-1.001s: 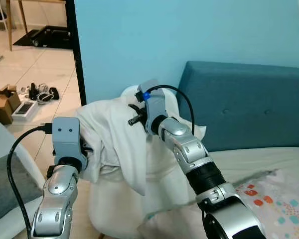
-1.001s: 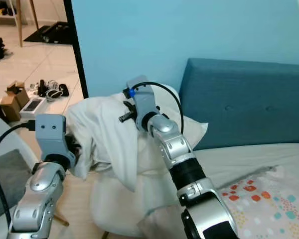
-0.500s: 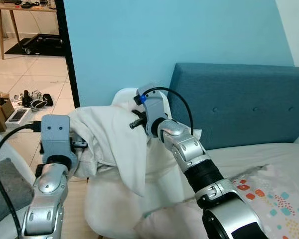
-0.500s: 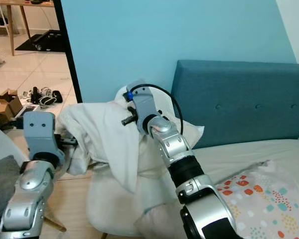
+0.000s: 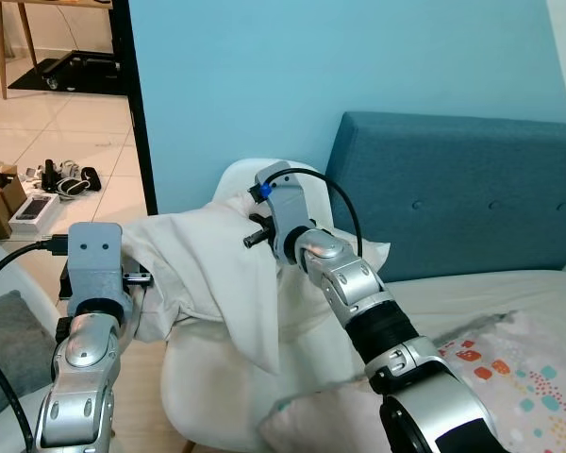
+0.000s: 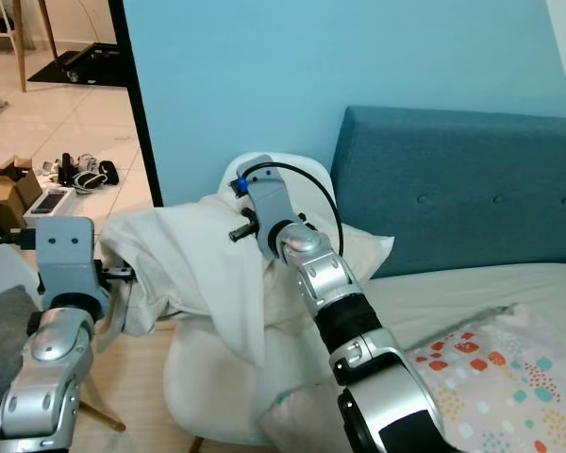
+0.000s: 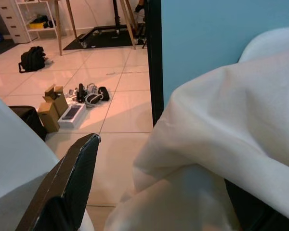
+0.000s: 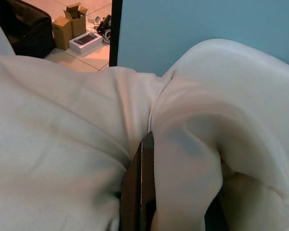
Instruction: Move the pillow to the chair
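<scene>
Lowered since the earlier frame, the pillow (image 5: 212, 274) now drapes over the white chair (image 5: 217, 377).
Only the right tool (image 8: 171, 192) pinches its cloth; release looks near.

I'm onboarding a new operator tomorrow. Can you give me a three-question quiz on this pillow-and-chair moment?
1. True or false: the white pillow lies flat on the floor.
2. Which piece of furniture is directly under the pillow? A) the white chair B) the blue headboard C) the wooden table
3. Fill in: the right gripper is shut on the ____.

Key
1. False: it is on the chair, held by the right gripper only.
2. A
3. pillow; its white fabric is pinched between the black fingers.
</scene>
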You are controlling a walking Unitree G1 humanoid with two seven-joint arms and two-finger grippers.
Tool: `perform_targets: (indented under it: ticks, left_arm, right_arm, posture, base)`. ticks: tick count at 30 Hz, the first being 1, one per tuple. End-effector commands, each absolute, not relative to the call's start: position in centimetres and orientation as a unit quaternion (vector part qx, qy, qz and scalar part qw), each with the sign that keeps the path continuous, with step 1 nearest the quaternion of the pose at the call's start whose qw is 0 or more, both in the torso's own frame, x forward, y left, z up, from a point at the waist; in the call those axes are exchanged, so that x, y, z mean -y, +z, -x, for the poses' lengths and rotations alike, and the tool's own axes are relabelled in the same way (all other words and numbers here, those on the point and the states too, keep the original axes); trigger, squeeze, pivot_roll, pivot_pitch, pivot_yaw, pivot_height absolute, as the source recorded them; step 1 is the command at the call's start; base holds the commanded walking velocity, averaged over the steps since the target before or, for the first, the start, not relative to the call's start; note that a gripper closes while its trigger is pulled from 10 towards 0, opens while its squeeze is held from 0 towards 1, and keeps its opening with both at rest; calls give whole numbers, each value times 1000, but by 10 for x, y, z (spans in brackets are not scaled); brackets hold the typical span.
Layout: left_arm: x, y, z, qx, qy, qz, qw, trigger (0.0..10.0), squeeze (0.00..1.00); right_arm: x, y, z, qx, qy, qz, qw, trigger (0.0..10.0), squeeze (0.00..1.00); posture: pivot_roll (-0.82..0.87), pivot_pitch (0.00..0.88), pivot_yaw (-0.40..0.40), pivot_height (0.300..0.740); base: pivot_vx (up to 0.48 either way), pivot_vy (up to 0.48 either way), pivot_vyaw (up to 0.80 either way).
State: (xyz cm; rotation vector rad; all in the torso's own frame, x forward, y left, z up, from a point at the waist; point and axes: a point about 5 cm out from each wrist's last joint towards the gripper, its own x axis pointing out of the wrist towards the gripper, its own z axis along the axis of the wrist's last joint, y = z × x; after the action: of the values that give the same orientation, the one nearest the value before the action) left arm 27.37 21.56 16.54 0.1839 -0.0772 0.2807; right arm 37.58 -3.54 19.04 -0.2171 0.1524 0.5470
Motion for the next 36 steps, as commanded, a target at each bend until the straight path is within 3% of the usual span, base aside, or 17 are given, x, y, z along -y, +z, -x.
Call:
perform_targets:
  ticks: [1,19,25,26,28,29,36]
  left_arm:
    - [-217,159,-273,24,137,-97,986,10000,0]
    - [-219,161,-274,28,138,-102,985,10000,0]
    - [-219,161,-273,29,138,-102,985,10000,0]
    - [-219,161,-273,29,139,-102,985,10000,0]
    - [-219,161,-273,29,139,-102,985,10000,0]
    - [-220,161,-273,30,139,-102,985,10000,0]
    - [-219,160,-273,29,137,-101,985,10000,0]
  right_arm:
    - [47,180,-378,-102,243,109,959,10000,0]
    - [34,175,-380,-148,246,72,955,10000,0]
    - [32,175,-380,-142,262,60,953,10000,0]
    - [35,177,-382,-140,254,44,956,10000,773]
    - [38,178,-383,-137,247,38,959,10000,773]
    - [40,179,-385,-137,239,38,961,10000,1000]
    - [55,183,-391,-135,203,30,969,10000,1000]
  posture:
    - [94,0,-103,639]
    - [103,0,-112,569]
    - [104,0,-113,564]
    - [105,0,-113,564]
    - [105,0,-113,564]
    - [105,0,-112,564]
    - [102,0,-110,564]
  base:
    - [0,0,0]
    - [0,0,0]
    - [0,0,0]
    - [0,0,0]
    - [0,0,0]
    - [0,0,0]
    - [0,0,0]
